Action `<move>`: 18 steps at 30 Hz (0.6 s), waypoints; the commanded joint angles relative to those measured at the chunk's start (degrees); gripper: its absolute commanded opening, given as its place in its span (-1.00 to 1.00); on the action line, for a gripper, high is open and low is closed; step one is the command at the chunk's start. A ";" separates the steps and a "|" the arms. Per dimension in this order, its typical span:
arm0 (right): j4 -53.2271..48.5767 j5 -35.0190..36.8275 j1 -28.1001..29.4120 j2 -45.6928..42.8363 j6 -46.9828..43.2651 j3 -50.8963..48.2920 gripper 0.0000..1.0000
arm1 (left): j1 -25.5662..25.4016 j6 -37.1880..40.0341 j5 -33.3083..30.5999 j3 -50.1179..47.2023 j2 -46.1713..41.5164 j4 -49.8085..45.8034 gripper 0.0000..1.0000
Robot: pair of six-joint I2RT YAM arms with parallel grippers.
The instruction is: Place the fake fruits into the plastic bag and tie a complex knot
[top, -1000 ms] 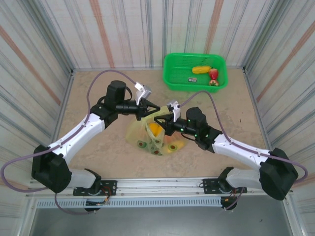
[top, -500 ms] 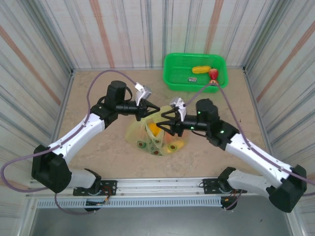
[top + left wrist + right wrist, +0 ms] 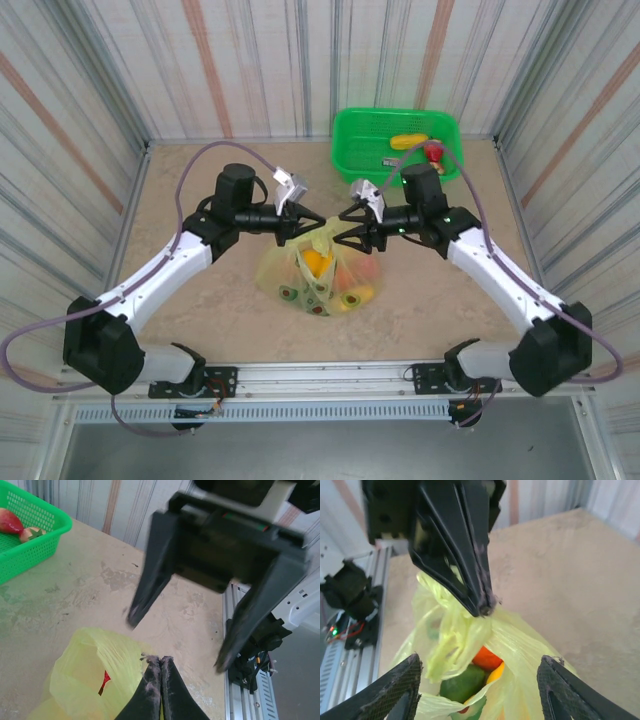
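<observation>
**Centre of the top view: one pinch, one wide opening**

At the centre of the top view you see the plastic bag (image 3: 290,272) sitting on the tabletop (image 3: 250,320), between your two arms. Your left end effector (image 3: 318,226) has its fingers pressed together. In the right wrist view their tip pinches a bunched piece of the bag's upper part.

Your right end effector (image 3: 337,230) faces it from the right side, with both fingers spread wide and gripping nothing. Whether its tips touch the plastic, the views do not make clear.

Through the thin yellow-green plastic the fake fruits (image 3: 487,659) show: an orange one, a green one just below it, and a little yellow beside them.

At the upper right of the top view the green basket (image 3: 350,170) stands near the back wall. It holds a yellow piece and a red piece.
</observation>
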 commanded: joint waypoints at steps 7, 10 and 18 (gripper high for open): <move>-8.35 -8.10 1.99 9.03 -8.66 9.36 0.16 | -0.22 1.52 1.95 -0.46 -1.61 1.12 -1.00; -11.82 -8.71 2.59 12.09 -9.60 11.25 0.05 | -0.15 1.51 2.21 -0.43 -1.61 1.13 -1.00; -18.19 -8.69 4.25 16.87 -10.70 15.51 -0.29 | -0.15 1.48 2.30 -0.34 -1.61 1.12 -1.00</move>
